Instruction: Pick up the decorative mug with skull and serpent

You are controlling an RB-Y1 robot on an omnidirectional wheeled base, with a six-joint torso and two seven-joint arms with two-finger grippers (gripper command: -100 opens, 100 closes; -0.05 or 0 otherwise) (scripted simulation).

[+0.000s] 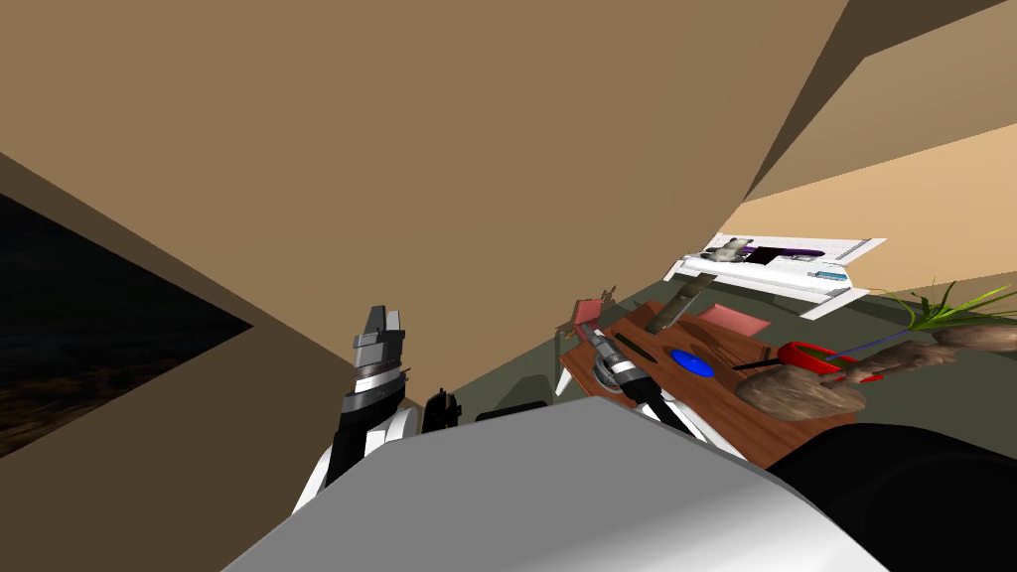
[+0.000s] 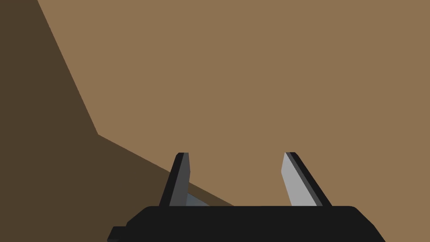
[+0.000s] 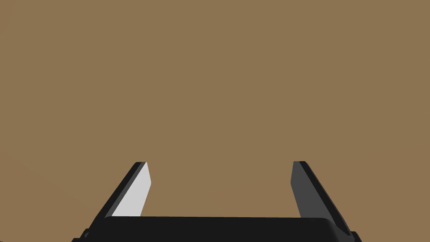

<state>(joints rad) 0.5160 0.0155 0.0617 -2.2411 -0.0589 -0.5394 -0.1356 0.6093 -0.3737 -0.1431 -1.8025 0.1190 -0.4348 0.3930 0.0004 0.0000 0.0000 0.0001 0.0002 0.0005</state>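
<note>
A round grey thing with a dark centre, which looks like the decorative mug, stands on the near corner of a brown wooden table at the right. My left gripper (image 1: 381, 323) is raised at the left, far from the mug; its wrist view shows the left gripper (image 2: 236, 168) open, facing a tan wall. My right gripper (image 1: 594, 333) is over the near corner of the table (image 1: 715, 397), by the mug. Seen from the wrist, the right gripper (image 3: 220, 178) is open with nothing between its fingers.
A pink pad is beyond the table, which carries a blue disc (image 1: 692, 362), a red bowl (image 1: 816, 357), brown lumpy pieces (image 1: 799, 393) and a green plant (image 1: 948, 310). Purple and dark items (image 1: 785, 254) lie on a white shelf. A black area (image 1: 79, 338) shows at the left.
</note>
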